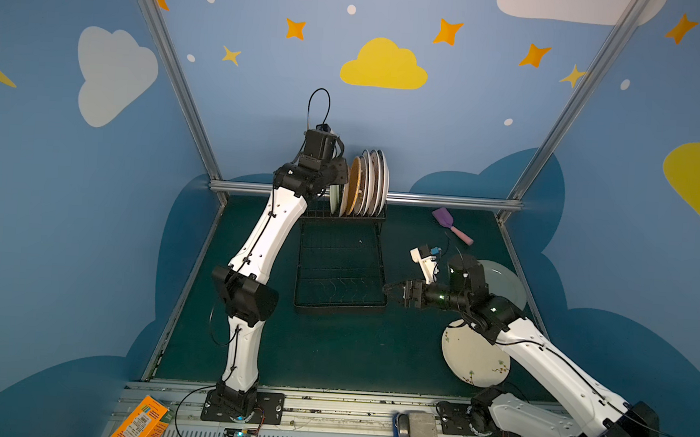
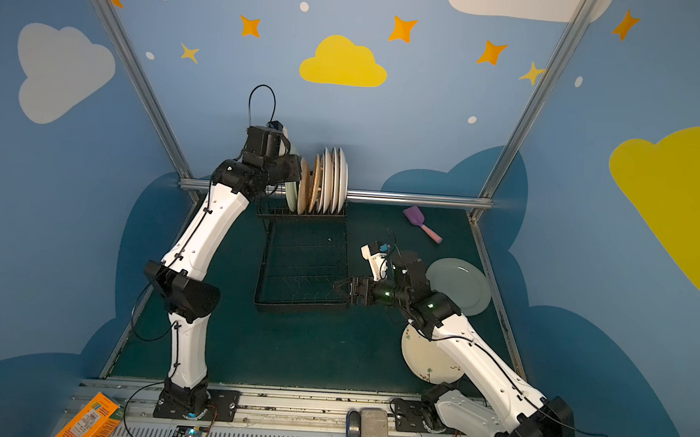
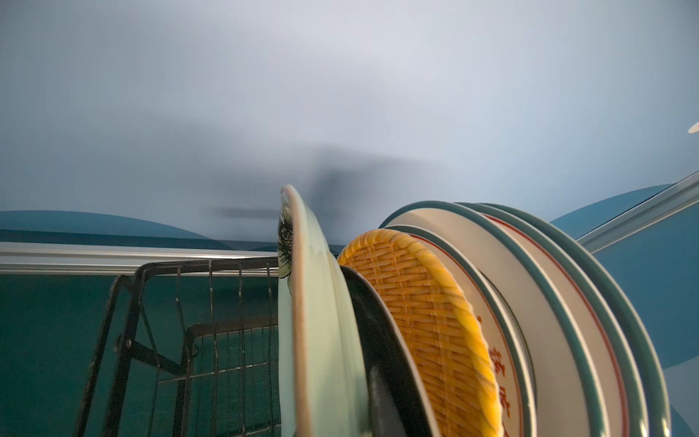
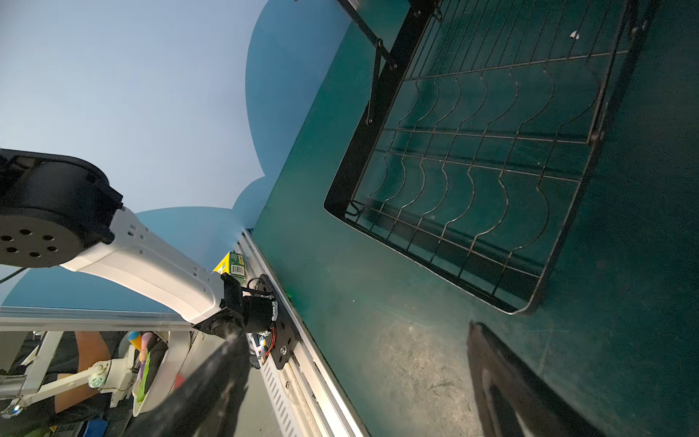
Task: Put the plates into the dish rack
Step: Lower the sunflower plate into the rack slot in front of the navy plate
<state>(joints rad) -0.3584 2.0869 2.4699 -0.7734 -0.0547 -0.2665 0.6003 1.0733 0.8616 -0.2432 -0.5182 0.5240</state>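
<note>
The dish rack (image 1: 300,266) is black wire. Its upper tier (image 1: 342,217) holds upright, from the left end: a brown-rimmed green plate (image 3: 321,321) with a dark speckled motif, a dark navy plate (image 3: 374,325), an orange woven-pattern plate (image 3: 423,310) and teal-rimmed white plates (image 3: 529,302). The left gripper (image 1: 336,181) is closed narrowly on the brown-rimmed green plate. The right gripper (image 1: 389,290), jaws wide and empty, hovers at the rack's right front corner. Right of the rack lie a plain pale green plate (image 1: 502,283) and, nearer the front, a cream floral plate (image 1: 473,360). One white plate carries red characters (image 3: 499,378), which are unreadable.
</note>
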